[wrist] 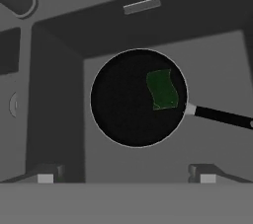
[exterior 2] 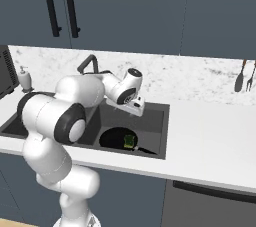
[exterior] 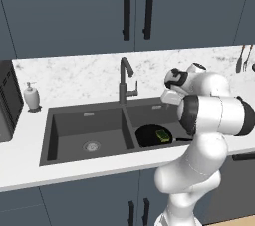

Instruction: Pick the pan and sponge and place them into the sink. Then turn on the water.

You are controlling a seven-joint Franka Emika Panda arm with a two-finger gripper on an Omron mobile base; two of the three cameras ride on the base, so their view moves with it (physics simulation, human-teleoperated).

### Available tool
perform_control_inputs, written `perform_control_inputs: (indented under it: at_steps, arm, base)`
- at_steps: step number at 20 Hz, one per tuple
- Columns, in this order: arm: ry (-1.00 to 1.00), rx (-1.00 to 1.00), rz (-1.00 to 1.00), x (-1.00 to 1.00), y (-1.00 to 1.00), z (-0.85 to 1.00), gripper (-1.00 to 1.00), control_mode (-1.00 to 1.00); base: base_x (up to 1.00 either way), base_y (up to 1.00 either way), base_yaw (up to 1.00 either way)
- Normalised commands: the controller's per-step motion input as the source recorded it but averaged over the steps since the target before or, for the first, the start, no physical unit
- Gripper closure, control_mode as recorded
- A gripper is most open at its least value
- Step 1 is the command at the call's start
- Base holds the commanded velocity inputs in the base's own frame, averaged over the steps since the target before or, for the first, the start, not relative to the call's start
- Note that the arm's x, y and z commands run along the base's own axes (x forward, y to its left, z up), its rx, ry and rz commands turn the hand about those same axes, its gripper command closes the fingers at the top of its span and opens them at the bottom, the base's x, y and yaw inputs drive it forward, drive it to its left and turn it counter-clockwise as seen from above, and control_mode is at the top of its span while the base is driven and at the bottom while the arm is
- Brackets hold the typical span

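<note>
The pan [wrist: 138, 97] is already placed in the right basin of the sink [exterior: 64, 133], and the sponge [wrist: 162, 90] is laid inside it, green side up. The gripper [wrist: 126, 178] is held above them with its jaws wide apart and nothing between them. No water is seen at the faucet [exterior: 124, 78], so this step is judged to remain.

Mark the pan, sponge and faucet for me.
pan [wrist: 123, 104], hand view, on its black inner floor.
sponge [wrist: 162, 90], hand view, on its green scrubbing face, lying in the pan.
faucet [exterior: 122, 78], left base view, on its upright neck behind the sink divider.
</note>
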Motion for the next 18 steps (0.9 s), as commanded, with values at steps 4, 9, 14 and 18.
perform_control_inputs:
  at_steps: [4,9,14,18]
  arm:
    - [0.0,0.0,0.0,0.0,-0.02,0.0,-1.0,-1.0]
    - [-0.02,0.03,0.0,0.0,0.14,0.02,-1.0,-1.0]
    - [-0.15,0.21,0.0,0.03,0.38,0.2,-1.0,-1.0]
    - [-0.18,0.28,0.0,0.11,0.41,0.21,-1.0,-1.0]
  base:
    - [0.0,0.0,0.0]
    - [0.0,0.0,0.0]
    - [0.0,0.0,0.0]
    - [0.0,0.0,0.0]
